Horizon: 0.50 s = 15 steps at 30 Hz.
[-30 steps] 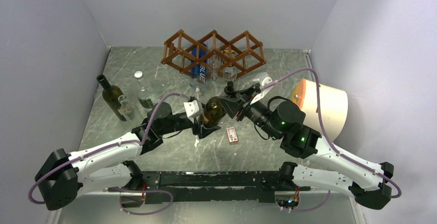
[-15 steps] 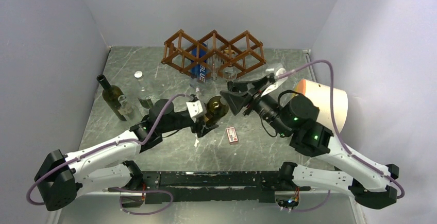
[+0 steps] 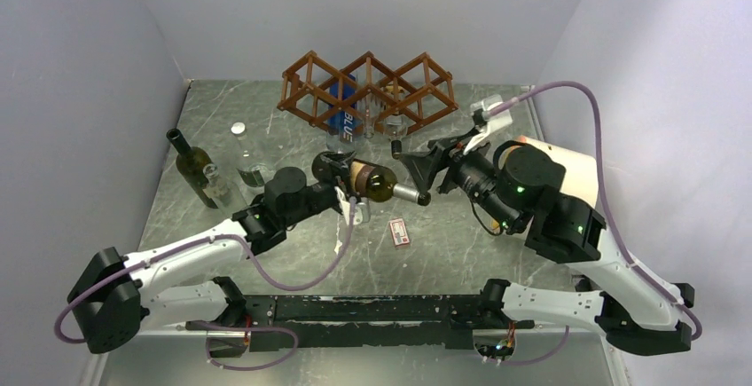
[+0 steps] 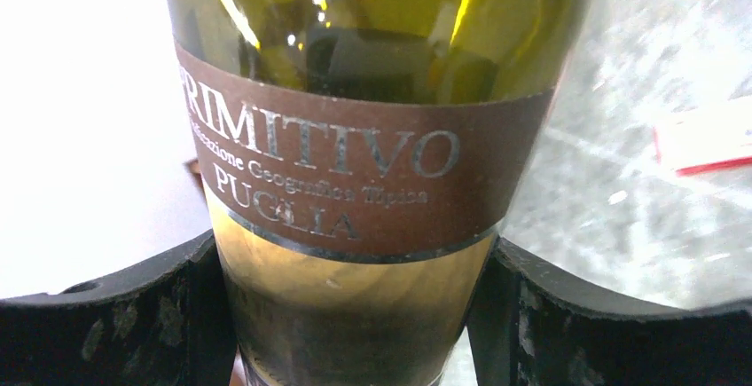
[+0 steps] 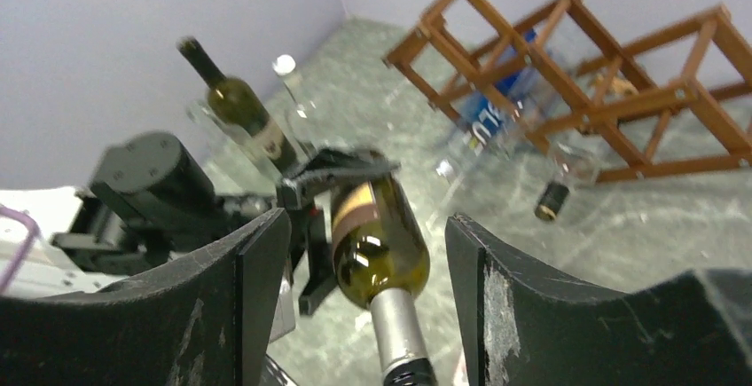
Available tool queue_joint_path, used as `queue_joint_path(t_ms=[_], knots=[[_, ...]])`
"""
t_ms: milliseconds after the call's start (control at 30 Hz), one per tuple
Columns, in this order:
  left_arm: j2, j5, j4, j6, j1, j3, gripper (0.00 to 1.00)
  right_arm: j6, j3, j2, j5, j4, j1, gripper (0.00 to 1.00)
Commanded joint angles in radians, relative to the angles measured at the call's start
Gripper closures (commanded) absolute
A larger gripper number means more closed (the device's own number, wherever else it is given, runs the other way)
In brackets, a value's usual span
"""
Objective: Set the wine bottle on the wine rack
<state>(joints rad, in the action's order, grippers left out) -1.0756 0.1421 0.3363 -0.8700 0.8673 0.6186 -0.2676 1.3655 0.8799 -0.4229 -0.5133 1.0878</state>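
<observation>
Left gripper (image 4: 359,315) is clamping the wine bottle (image 3: 374,180) by its body, likely heavy, slick glass; right gripper (image 5: 365,244) is gaping above the neck, wine rack (image 3: 396,74) at twelve o'clock.

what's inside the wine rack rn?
A clear bottle with a blue label and another clear bottle with a dark cap lie in the wine rack. Their far ends are covered. The wine bottle is outside it.
</observation>
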Motion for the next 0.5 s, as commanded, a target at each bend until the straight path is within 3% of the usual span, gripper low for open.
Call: queue_joint_path(t_ms=[0,200,467], knots=[[-0.044,-0.096,0.187,-0.422,-0.005,0.1,0.93,-0.042,0.018,0.023,-0.045,-0.222,0.001,0.31],[-0.085,-0.043,0.117,-0.602,-0.005,0.221,0.93,-0.066,-0.026,0.043,-0.017,-0.328,0.0,0.3],[-0.093,-0.007,0.027,-0.755,-0.012,0.274,0.93,-0.094,-0.041,0.088,-0.038,-0.437,0.001,0.29]])
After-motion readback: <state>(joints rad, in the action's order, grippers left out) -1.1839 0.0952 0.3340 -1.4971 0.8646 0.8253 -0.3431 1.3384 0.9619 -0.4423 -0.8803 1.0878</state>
